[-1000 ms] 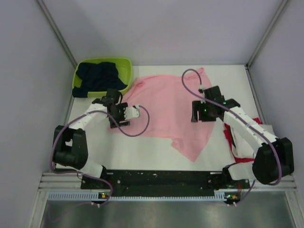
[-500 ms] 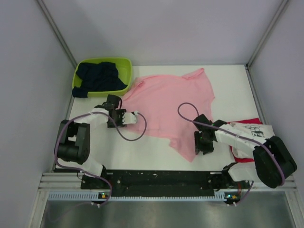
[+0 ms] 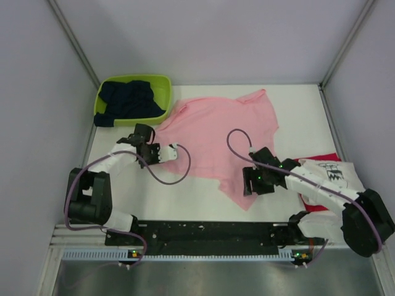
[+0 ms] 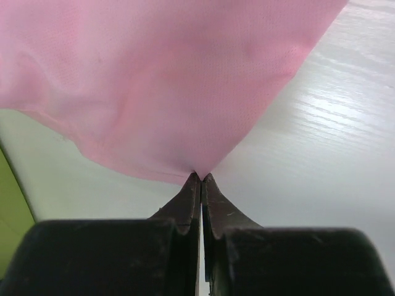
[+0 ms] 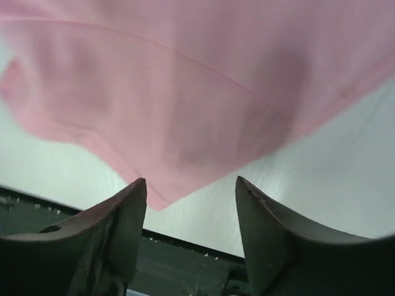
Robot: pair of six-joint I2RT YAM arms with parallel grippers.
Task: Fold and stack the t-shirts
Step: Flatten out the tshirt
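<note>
Since one second ago the right pincer [image 5: 191, 185] has crossed to the pink tee's [image 3: 216, 132] near corner, jaws apart, holding nothing; the left pincer [image 4: 202, 177] has clamped its left edge, a pinch only the wrist view shows. Four tees: pink tee flat on the counter [image 3: 296, 105], navy tee [image 3: 126, 102] in the basket [image 3: 165, 83], white tee [image 3: 330, 172] atop red tee [image 3: 316, 207].
</note>
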